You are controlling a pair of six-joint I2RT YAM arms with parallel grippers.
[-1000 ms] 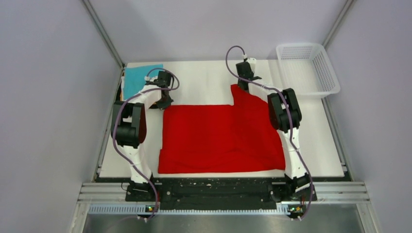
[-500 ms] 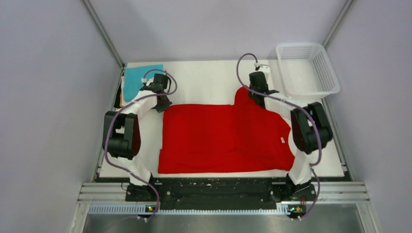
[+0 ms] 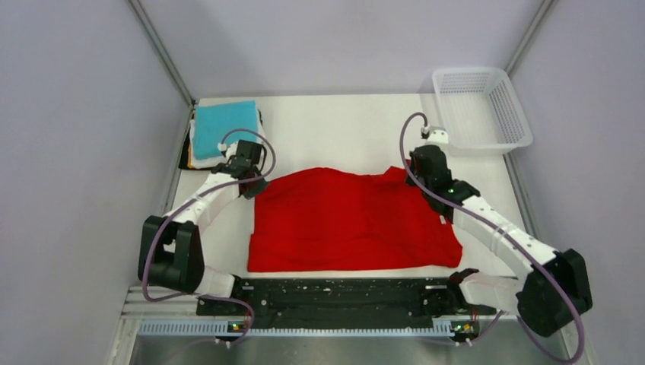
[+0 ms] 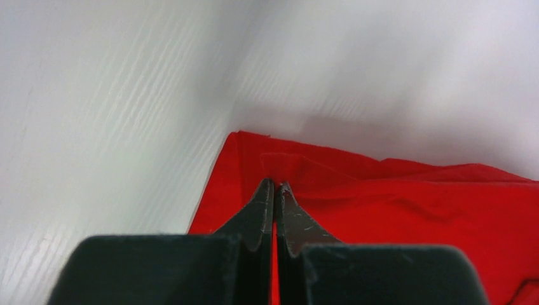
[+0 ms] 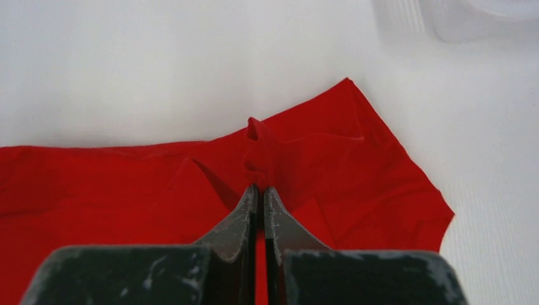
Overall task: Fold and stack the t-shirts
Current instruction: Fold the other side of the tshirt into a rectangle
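From the overhead camera I see the red t-shirt spread across the middle of the white table. Its near edge lies close to the arm bases and its far edge is rumpled. My left gripper sits at the shirt's far left corner and my right gripper at its far right corner, where the cloth is drawn up into a small peak. The left gripper is low over the table, the right one higher. The teal t-shirt, folded into a rectangle, lies in the far left corner of the table, well apart from the red one. The white mesh basket stands in the far right corner.

On the left wrist camera, the left gripper has its two fingers pressed together on the red t-shirt, just inside the corner. Red cloth shows in the thin slit between them. The cloth beyond the tips is creased into a shallow ridge, and bare table lies to the left.

On the right wrist camera, the right gripper is likewise pinched tight on the red t-shirt. A pucker of cloth stands up right ahead of the fingertips, and the shirt's corner fans out to the right. The basket is a blur at the top right.
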